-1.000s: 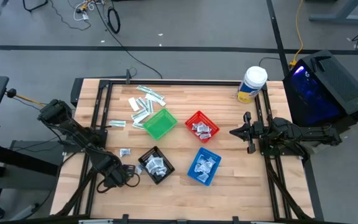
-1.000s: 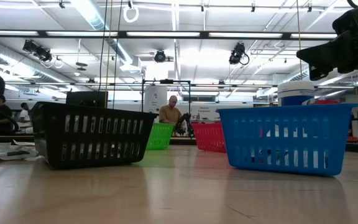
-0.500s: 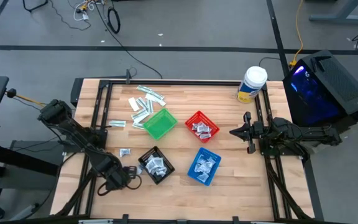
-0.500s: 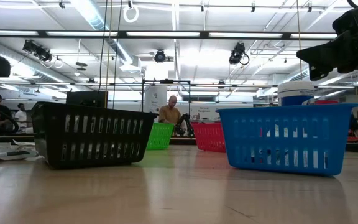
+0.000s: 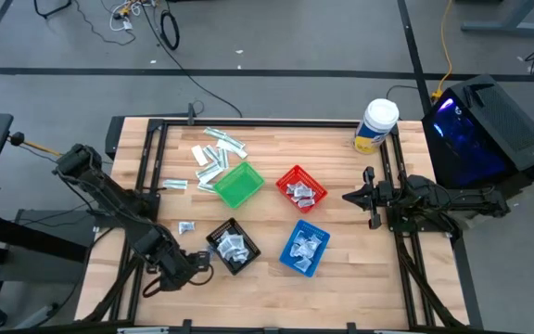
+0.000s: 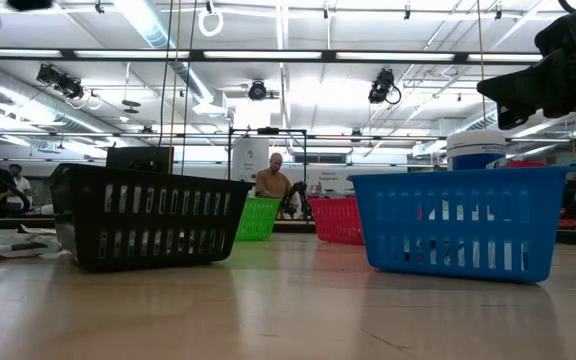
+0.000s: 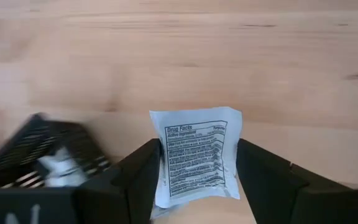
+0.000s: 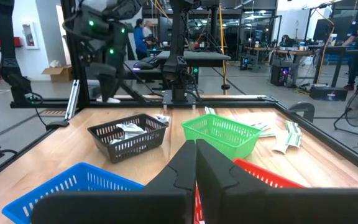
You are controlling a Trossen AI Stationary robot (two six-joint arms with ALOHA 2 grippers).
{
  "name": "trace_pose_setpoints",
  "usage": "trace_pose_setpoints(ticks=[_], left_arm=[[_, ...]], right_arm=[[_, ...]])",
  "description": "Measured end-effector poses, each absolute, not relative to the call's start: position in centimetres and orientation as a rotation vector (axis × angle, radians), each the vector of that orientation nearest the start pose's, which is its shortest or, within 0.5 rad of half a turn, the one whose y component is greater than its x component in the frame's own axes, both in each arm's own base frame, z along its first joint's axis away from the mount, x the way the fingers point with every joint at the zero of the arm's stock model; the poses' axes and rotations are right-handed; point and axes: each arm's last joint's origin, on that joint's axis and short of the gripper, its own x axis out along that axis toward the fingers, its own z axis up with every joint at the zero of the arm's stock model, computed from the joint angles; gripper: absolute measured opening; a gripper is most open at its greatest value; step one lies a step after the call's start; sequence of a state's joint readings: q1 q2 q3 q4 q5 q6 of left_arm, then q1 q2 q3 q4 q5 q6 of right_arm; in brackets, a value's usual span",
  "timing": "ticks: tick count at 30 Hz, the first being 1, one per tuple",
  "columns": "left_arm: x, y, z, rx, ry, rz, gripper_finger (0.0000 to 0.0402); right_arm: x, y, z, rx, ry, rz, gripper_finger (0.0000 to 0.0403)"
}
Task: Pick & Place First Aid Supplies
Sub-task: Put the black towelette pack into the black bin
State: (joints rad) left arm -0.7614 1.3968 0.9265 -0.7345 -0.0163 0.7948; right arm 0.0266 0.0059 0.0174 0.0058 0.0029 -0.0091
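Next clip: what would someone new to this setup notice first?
Four bright baskets sit mid-table: green, red, black and blue. At the near-left edge the left gripper holds a white sachet beside the black basket. Loose packets lie behind the green basket; the right gripper waits shut at the right.

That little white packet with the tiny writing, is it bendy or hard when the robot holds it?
Probably bendy: the packet looks thin and flat, with crimped edges. It seems light, since the left gripper holds it up by its side edges alone. Its smooth wrapper might slip, so it may sag or slide.
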Motion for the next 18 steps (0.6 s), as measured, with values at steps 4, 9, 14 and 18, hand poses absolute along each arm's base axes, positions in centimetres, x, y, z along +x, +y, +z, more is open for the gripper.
trace_pose_setpoints(ticks=[4,9,14,18], left_arm=[[19.6,-17.2,22.9,1.133,0.815,-1.021,0.0213],[21.1,-16.2,24.0,1.107,0.811,-0.936,0.0213],[22.4,-15.0,24.6,1.073,0.819,-0.869,0.0213],[23.1,-13.9,24.7,1.048,0.832,-0.827,0.0213]], right_arm=[[9.7,0.3,16.9,-0.009,-0.017,0.024,0.0013],[9.7,0.3,16.9,-0.009,-0.017,0.024,0.0013],[9.7,0.3,16.9,-0.009,-0.017,0.024,0.0013],[9.7,0.3,16.9,-0.009,-0.017,0.024,0.0013]])
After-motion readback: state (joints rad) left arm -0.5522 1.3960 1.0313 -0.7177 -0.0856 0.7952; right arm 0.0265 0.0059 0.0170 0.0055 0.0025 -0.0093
